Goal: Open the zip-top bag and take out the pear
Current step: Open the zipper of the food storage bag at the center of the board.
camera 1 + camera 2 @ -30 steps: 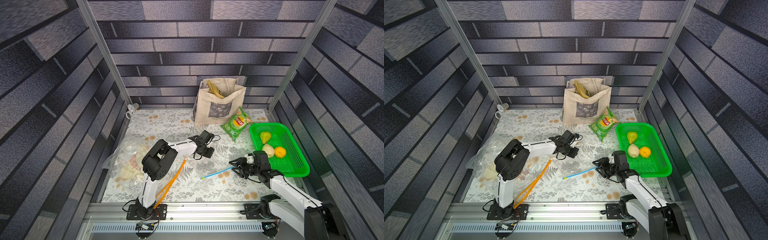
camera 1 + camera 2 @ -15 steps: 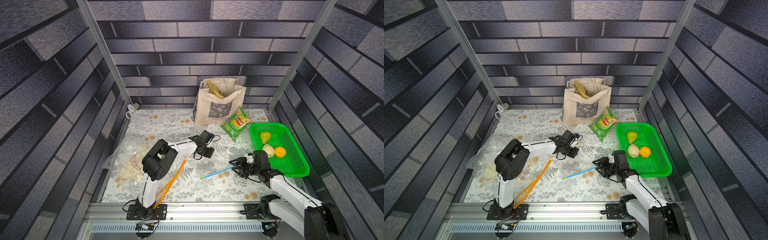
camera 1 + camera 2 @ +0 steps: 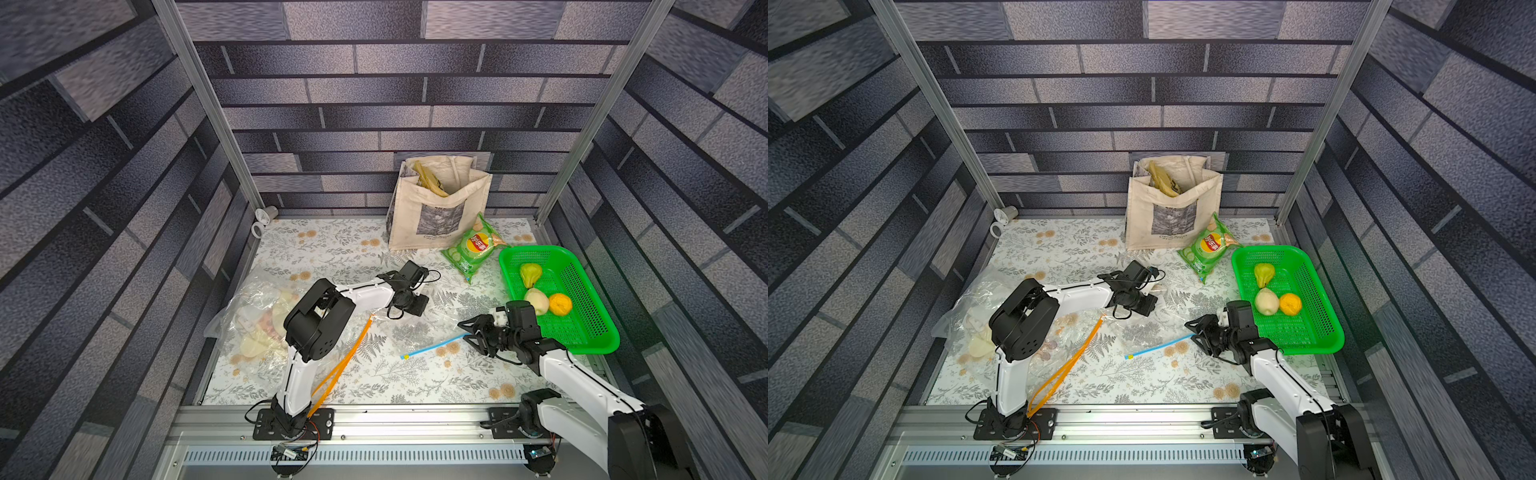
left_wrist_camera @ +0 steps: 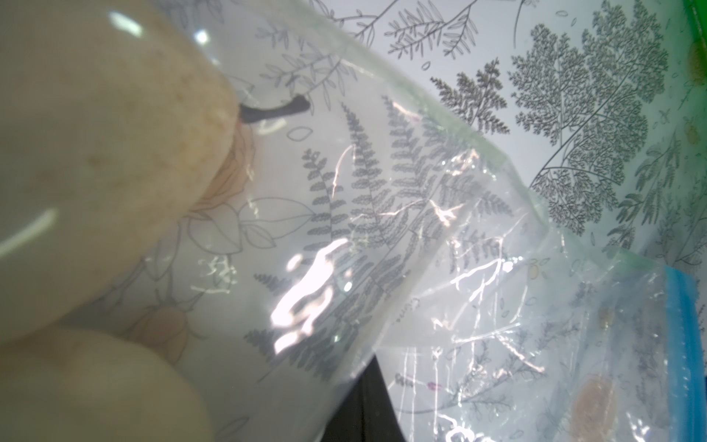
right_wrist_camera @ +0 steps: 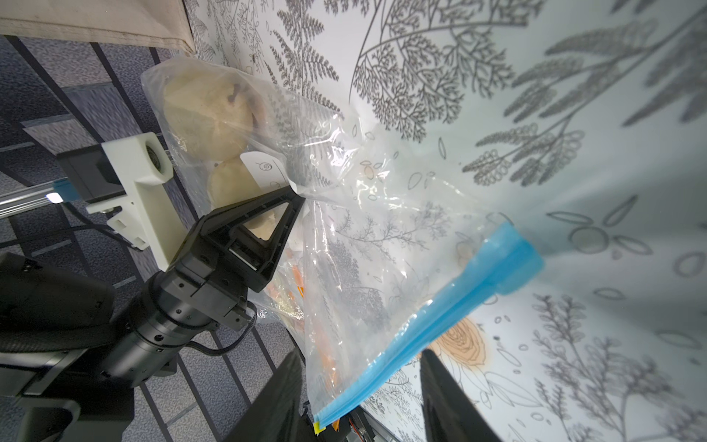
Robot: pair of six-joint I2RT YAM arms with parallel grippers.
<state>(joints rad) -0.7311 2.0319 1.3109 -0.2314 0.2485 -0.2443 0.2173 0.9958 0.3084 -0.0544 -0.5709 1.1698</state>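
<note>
Near the worktop's [image 3: 374, 386] front right, the right gripper [image 3: 463, 331] is held with its fingers about half parted, and the end of the blue zip strip [image 3: 432, 345] of the zip-top bag [image 5: 382, 229] is seen between them, unclamped. Toward the middle, the bag's clear film is pinched by the closed fingers of the left gripper [image 5: 300, 196], and two pale pears [image 5: 202, 111] are kept inside, at the end away from the zip. A green basket [image 3: 540, 248] of fruit is set at the right edge, with a chip packet [image 3: 476, 245] and a canvas tote [image 3: 436, 216] placed toward the far edge.

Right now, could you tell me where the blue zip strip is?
In both top views, the blue zip strip crosses the table's middle, one end at the right gripper's tips.
</note>
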